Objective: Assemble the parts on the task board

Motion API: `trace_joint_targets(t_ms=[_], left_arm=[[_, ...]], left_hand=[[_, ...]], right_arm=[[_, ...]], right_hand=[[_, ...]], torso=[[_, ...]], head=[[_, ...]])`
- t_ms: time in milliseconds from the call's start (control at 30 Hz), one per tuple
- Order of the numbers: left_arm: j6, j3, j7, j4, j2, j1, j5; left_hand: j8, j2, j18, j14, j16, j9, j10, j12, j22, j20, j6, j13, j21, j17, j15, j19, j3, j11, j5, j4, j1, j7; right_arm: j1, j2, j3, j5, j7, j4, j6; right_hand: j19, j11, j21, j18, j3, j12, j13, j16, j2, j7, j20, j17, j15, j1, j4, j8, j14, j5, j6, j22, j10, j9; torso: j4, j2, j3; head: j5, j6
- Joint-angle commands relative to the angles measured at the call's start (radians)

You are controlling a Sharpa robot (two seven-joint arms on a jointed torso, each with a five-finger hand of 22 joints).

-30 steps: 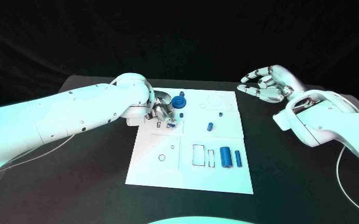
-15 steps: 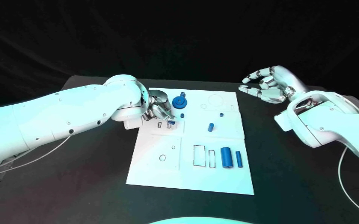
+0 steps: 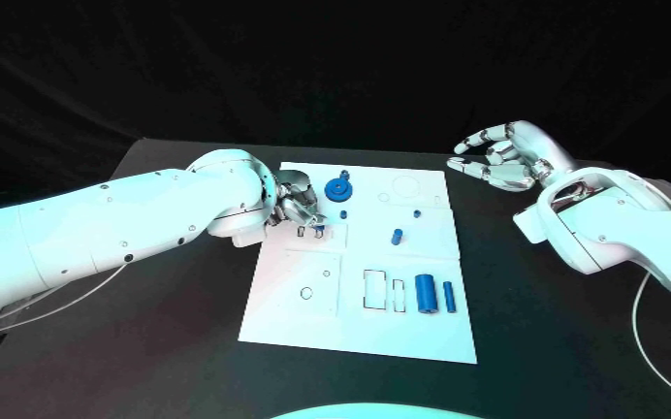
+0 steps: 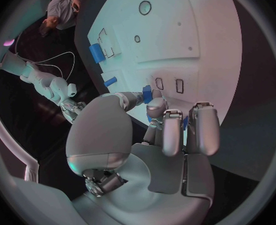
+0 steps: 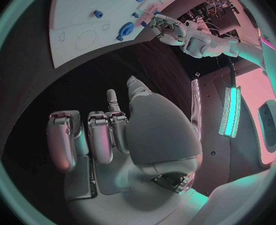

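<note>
Head view places the task board (image 3: 301,312), a white plate, flat at the centre of the black surface (image 3: 168,361). All positions below refer to this board. Near its far edge a blue round part (image 3: 335,189) stands beside a faint circular outline. Just nearer than that part, the left hand (image 3: 298,208) is lowered onto the board's left portion, fingers curled together over two small rectangular slots (image 4: 169,85). The left wrist view shows a small blue part (image 4: 148,93) pinched between the fingertips (image 4: 157,105), its lower end at the board's face close to those slots; whether it has entered a slot cannot be determined.

Toward the board's middle lies a short blue peg (image 3: 395,238), with a smaller blue piece (image 3: 417,213) just beyond it. At the near right portion, two blue cylinders (image 3: 424,295) lie side by side, next to two outlined rectangular recesses (image 3: 373,289). A small oval outline (image 3: 306,294) sits at the near left portion.

The right hand (image 3: 499,160) hovers off the board's far right corner, above the bare surface, apart from every part. Its fingers are loosely bent and spread, grasping nothing.
</note>
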Motion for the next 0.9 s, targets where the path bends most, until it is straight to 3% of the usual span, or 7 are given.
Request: trace_joint_targets(t_ms=[33,300,900], left_arm=[[-0.015,-0.003,0.004,-0.004,0.007,-0.006,-0.072],[-0.003,-0.008,0.0,-0.013,0.015,-0.017,-0.098],[0.039,-0.011,-0.005,-0.019,0.024,-0.023,-0.125]], left_hand=[[0.007,-0.001,-0.004,0.089,0.006,0.005,0.011,0.006,-0.001,-0.007,0.007,0.004,0.001,0.204,-0.007,0.0,0.174,0.0,-0.005,-0.168,-0.016,-0.007],[0.011,-0.002,-0.004,0.089,0.007,0.008,0.015,0.01,0.002,-0.008,0.01,0.007,0.002,0.205,-0.008,0.001,0.177,-0.002,-0.006,-0.168,-0.024,-0.009],[0.022,-0.004,-0.004,0.091,0.012,0.017,0.028,0.026,0.004,-0.011,0.016,0.022,0.002,0.212,-0.012,0.002,0.176,-0.007,-0.013,-0.165,-0.048,-0.016]], right_arm=[[-0.001,0.0,0.0,-0.008,0.002,0.0,0.008],[-0.001,0.002,0.0,-0.004,0.002,-0.001,0.008],[-0.002,0.005,0.0,-0.003,0.003,-0.002,0.011]], right_hand=[[0.065,-0.007,-0.005,0.011,0.001,-0.004,0.183,-0.007,-0.003,-0.004,-0.007,0.186,-0.006,-0.007,0.005,0.004,0.087,0.006,-0.006,0.216,0.032,0.001],[0.065,-0.007,-0.005,0.011,0.001,-0.004,0.183,-0.007,-0.003,-0.004,-0.007,0.186,-0.006,-0.007,0.005,0.004,0.087,0.006,-0.006,0.216,0.032,0.001],[0.064,-0.007,-0.006,0.012,0.001,-0.005,0.182,-0.007,-0.002,-0.005,-0.007,0.184,-0.006,-0.01,0.006,0.006,0.087,0.009,-0.006,0.215,0.031,0.002]], torso=[[-0.0017,0.001,-0.0003],[-0.0018,0.002,-0.0004],[0.0004,0.001,-0.0011]], head=[[0.002,-0.001],[0.0,-0.005],[-0.003,-0.012]])
